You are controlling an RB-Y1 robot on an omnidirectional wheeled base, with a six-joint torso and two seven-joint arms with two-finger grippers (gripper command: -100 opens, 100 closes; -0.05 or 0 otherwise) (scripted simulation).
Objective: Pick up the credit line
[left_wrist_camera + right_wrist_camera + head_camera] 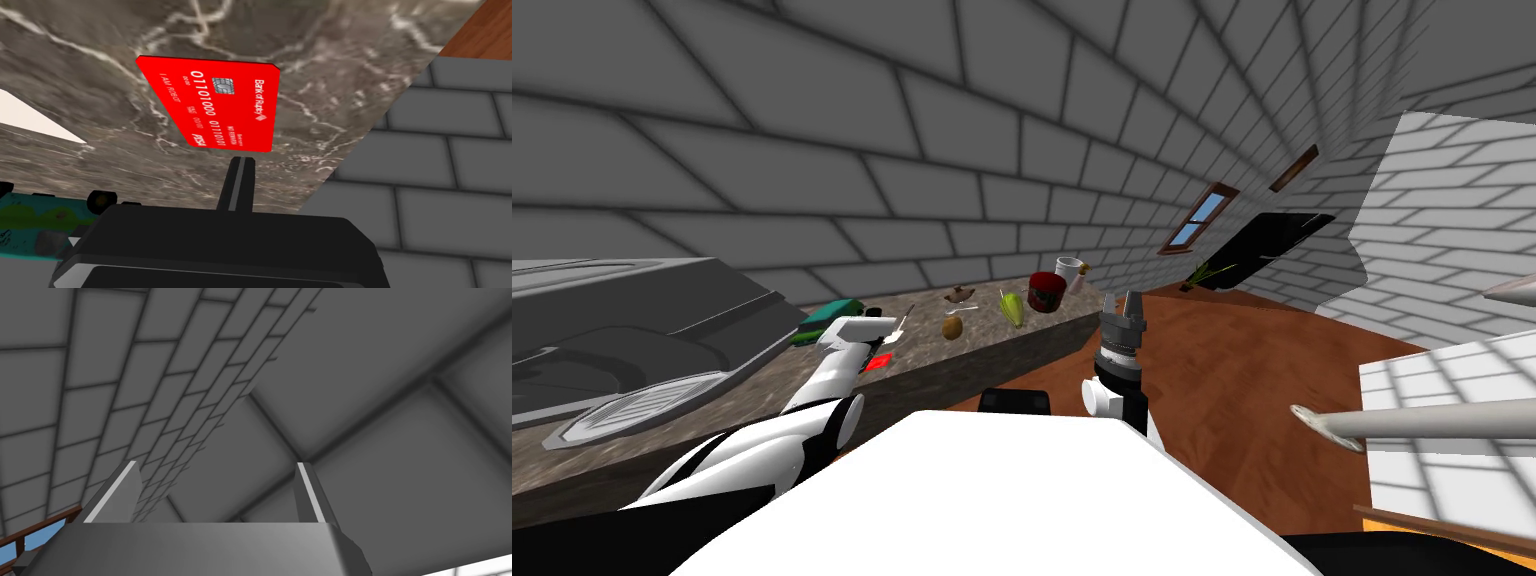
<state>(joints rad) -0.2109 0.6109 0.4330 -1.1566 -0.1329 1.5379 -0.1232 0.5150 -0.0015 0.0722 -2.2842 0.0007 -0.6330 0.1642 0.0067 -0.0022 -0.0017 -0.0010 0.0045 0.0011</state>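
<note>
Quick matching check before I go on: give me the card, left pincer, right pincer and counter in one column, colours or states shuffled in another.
1 card
2 left pincer
3 right pincer
4 counter

A open
B brown, marbled
C red
D shut

Pairs: 1-C, 2-D, 3-A, 4-B

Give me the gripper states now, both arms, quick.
Left gripper: shut, tips right at the edge of the red card; whether it grips the card cannot be told.
Right gripper: open, holding nothing.
</note>
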